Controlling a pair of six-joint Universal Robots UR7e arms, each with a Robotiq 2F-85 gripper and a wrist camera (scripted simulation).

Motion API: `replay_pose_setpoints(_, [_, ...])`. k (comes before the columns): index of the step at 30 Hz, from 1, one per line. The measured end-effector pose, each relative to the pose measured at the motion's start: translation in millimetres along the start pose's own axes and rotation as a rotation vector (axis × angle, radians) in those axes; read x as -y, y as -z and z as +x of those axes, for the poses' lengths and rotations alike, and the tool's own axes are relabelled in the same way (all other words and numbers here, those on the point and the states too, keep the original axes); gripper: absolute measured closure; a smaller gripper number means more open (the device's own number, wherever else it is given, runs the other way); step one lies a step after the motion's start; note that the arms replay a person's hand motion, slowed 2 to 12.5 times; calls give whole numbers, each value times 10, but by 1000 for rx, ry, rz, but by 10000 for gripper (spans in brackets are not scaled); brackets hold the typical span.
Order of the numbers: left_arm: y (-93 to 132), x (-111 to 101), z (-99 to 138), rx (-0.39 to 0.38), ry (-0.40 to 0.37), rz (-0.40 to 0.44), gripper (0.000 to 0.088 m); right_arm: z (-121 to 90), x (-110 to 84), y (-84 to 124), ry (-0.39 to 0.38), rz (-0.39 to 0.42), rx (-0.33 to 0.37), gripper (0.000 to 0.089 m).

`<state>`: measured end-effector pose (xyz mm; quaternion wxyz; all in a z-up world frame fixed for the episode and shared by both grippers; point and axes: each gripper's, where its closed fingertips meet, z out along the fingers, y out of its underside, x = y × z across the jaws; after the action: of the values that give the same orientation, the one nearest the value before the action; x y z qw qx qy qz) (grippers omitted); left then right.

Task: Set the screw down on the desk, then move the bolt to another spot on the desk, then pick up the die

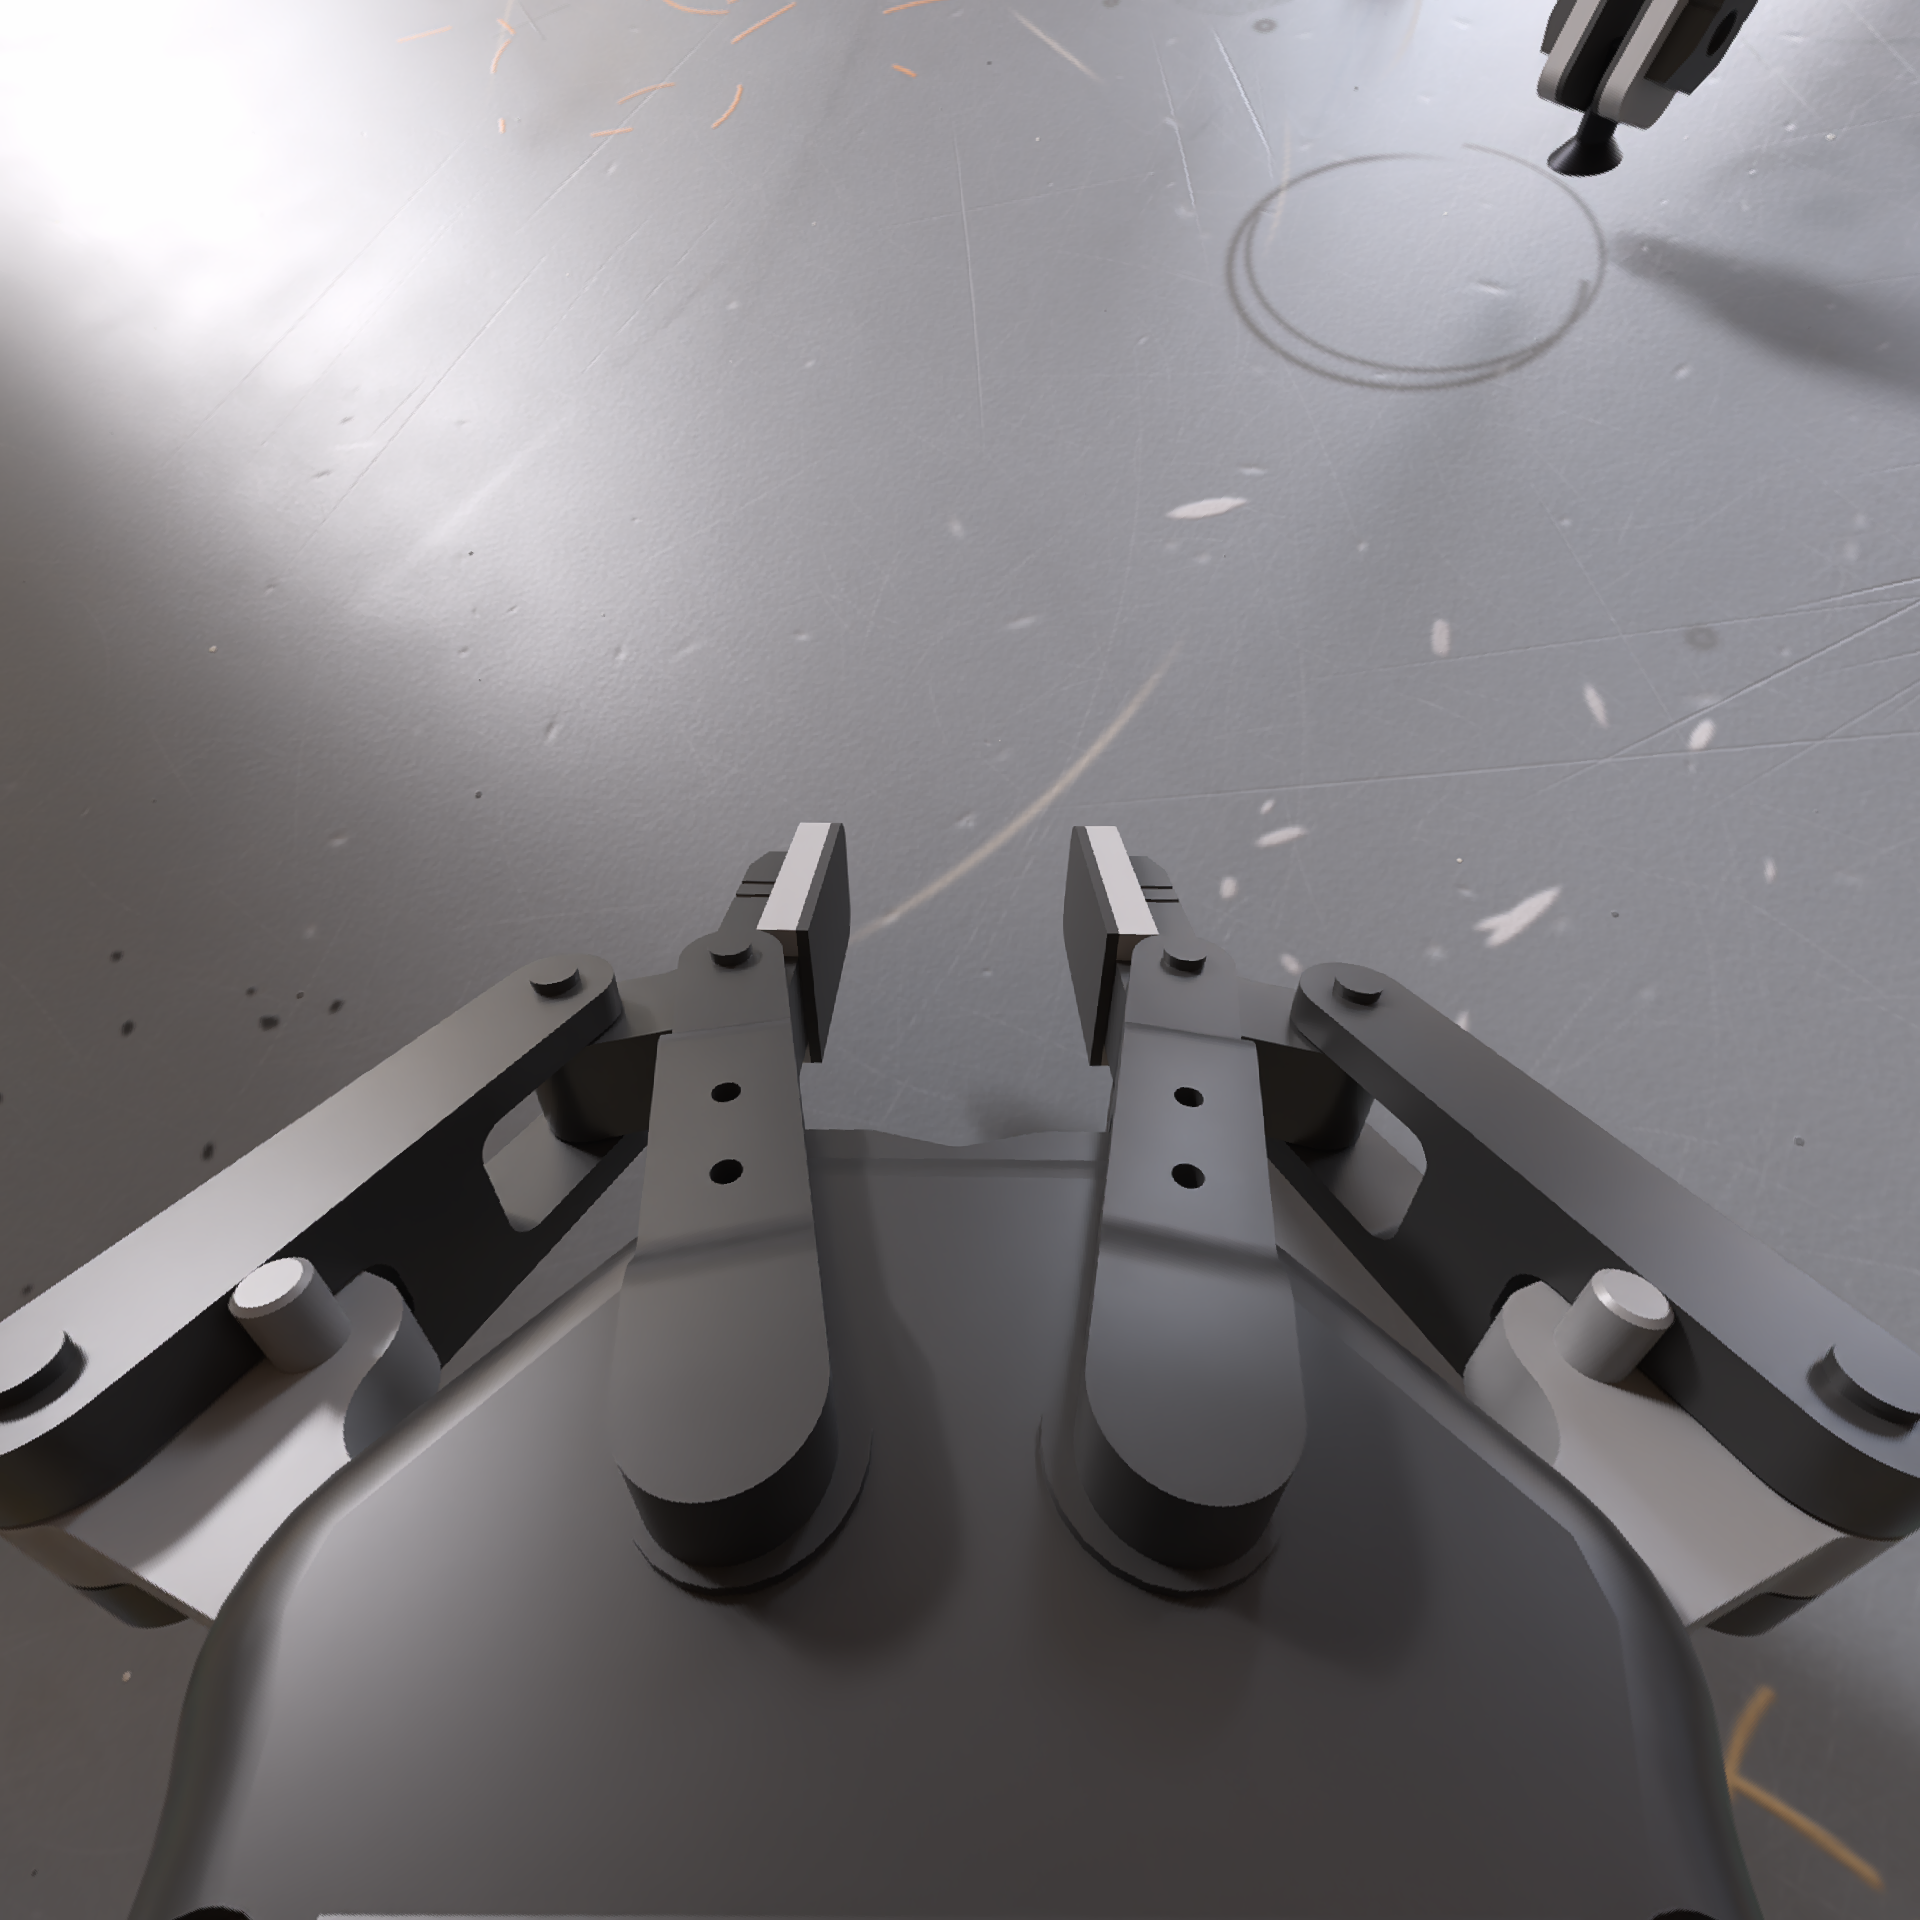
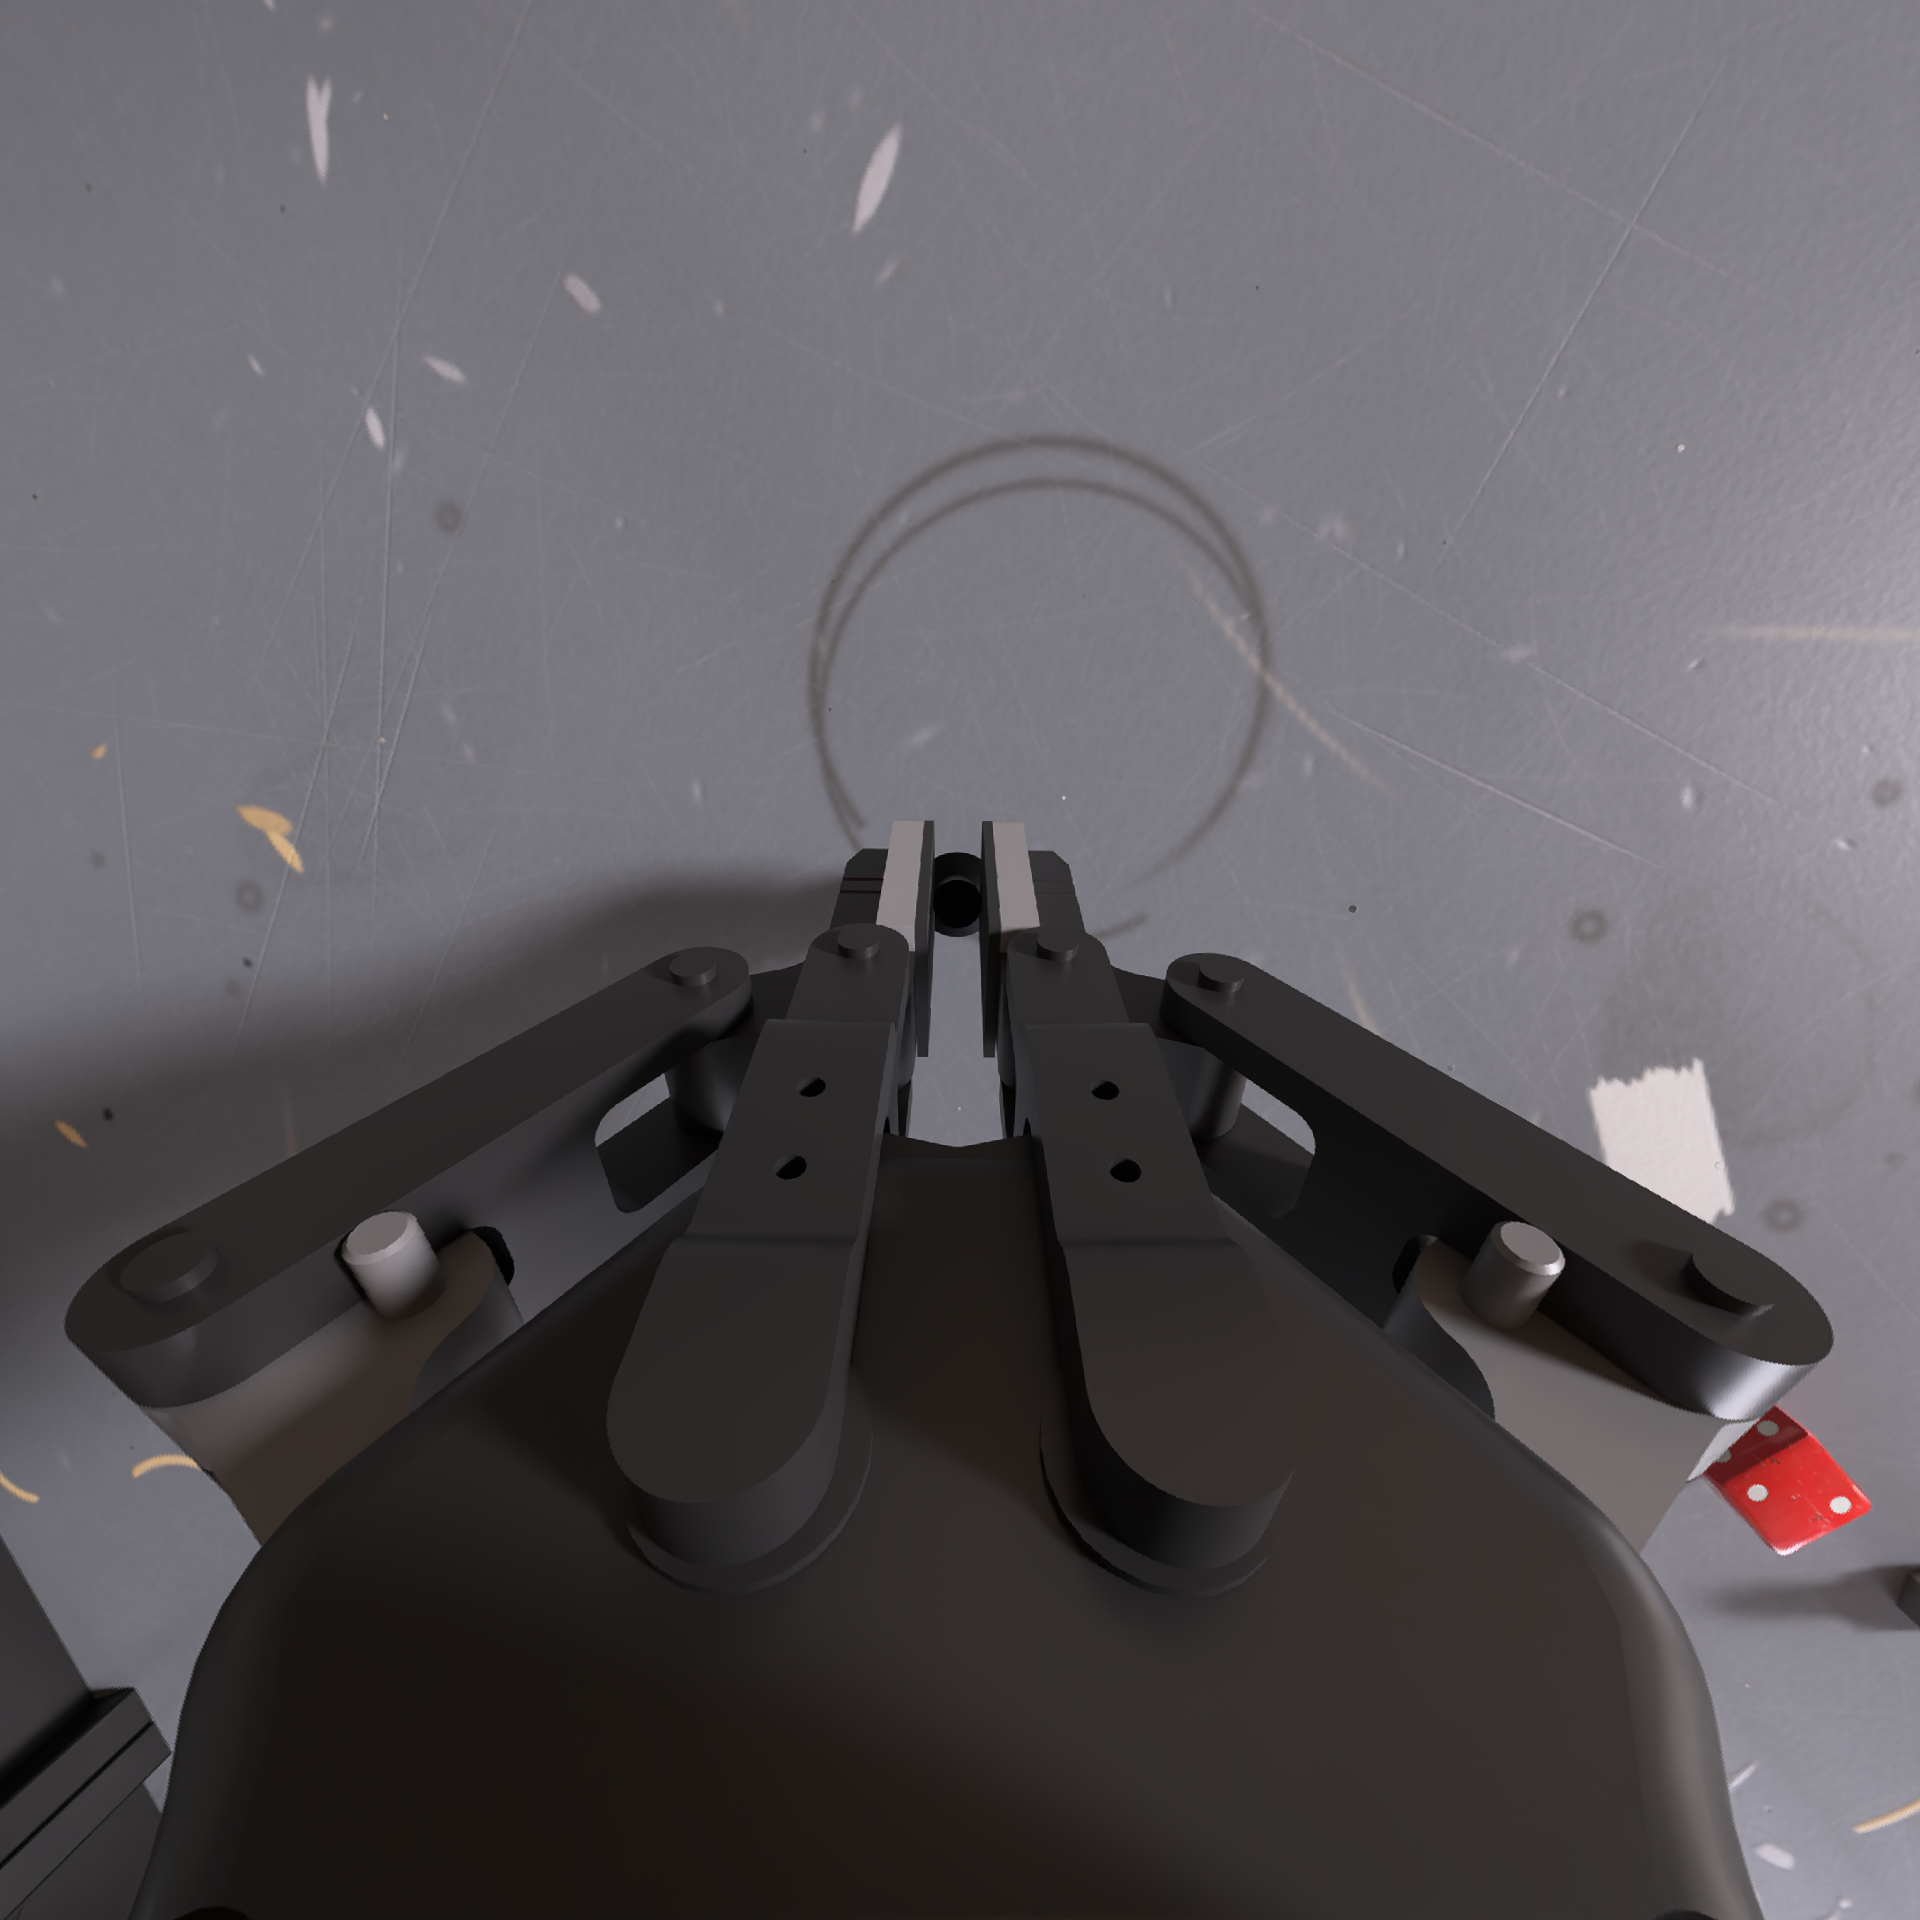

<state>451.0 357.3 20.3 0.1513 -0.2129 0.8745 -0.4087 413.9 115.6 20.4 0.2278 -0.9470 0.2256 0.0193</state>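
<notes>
1. Screw (image 2: 956,894): small and black, pinched between the fingertips of the right gripper (image 2: 957,875), jaws narrow around it. In the left wrist view the same screw (image 1: 1587,149) hangs head-down from the right gripper (image 1: 1621,73) at top right, above the grey desk (image 1: 727,520), not touching it.
2. Left gripper (image 1: 957,894): jaws spread wide, nothing between the pads, over bare desk.
3. Die (image 2: 1782,1491): red with white pips, on the desk at the lower right of the right wrist view, partly hidden behind the gripper's outer link. Well apart from the screw.
4. Bolt: cannot tell. A small dark object (image 2: 1907,1590) is cut by the right edge just past the die, too little visible to name.
5. Open room: the desk ahead of both grippers is bare, scratched and flecked. A faint ring mark (image 2: 1039,665) lies just ahead of the right fingertips; the same ring mark (image 1: 1413,270) sits below and left of the hanging screw in the left wrist view.
6. Edges: a dark block (image 2: 62,1745) crops in at lower left of the right wrist view, and a pale tape patch (image 2: 1657,1143) lies on the desk at right. No desk edge shows in either view.
7. Containers: none in view.
</notes>
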Motion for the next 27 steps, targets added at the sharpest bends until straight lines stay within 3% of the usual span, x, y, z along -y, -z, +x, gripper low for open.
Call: replay_pose_setpoints(27, [-5,-6,0,-3,4,-4,502,16,-122,-33,-37,-22,14,814])
